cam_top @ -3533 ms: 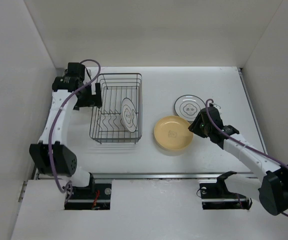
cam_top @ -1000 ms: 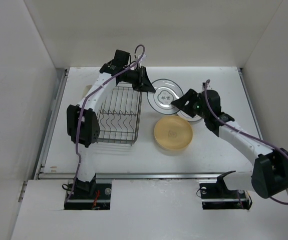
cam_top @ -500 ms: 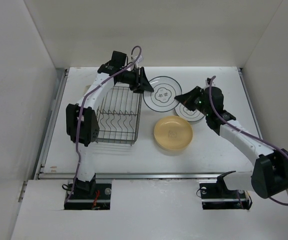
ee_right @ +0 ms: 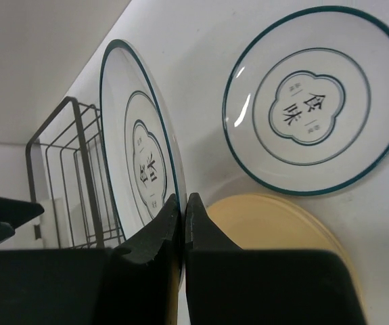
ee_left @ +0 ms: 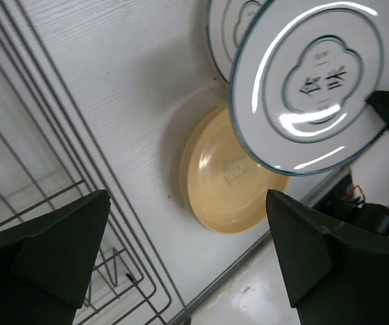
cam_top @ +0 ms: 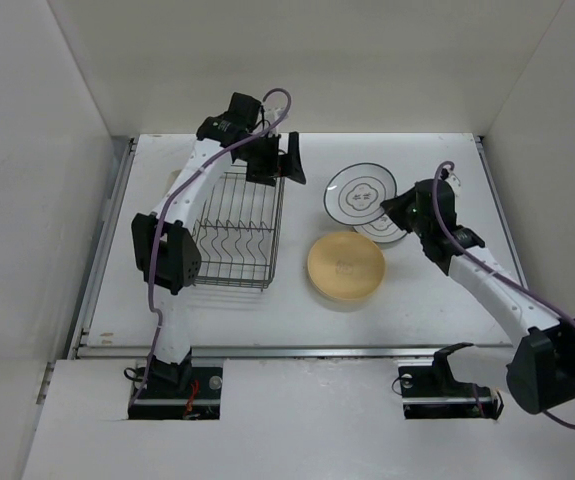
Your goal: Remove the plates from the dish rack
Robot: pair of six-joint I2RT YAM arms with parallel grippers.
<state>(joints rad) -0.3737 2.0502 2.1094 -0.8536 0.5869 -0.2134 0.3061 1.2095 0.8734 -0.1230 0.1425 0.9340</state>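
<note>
My right gripper (cam_top: 392,208) (ee_right: 182,200) is shut on the rim of a white plate (cam_top: 360,192) (ee_right: 140,169) and holds it tilted above the table. This plate also shows in the left wrist view (ee_left: 306,84). A second white plate (cam_top: 392,230) (ee_right: 316,101) lies flat on the table under it. A yellow-tan plate (cam_top: 345,268) (ee_left: 231,179) (ee_right: 282,237) lies in front. My left gripper (cam_top: 292,160) (ee_left: 187,203) is wide open and empty beside the rack's far right corner. The dish rack (cam_top: 235,232) (ee_left: 59,169) (ee_right: 65,176) shows no plates.
White walls enclose the table on the left, back and right. The table's near edge has a metal rail (cam_top: 297,350). The rack stands at the left middle, the plates lie to its right.
The white plate has passed from my left gripper to my right one. The left gripper has opened and drawn back a little. The right gripper has carried the plate to the right.
</note>
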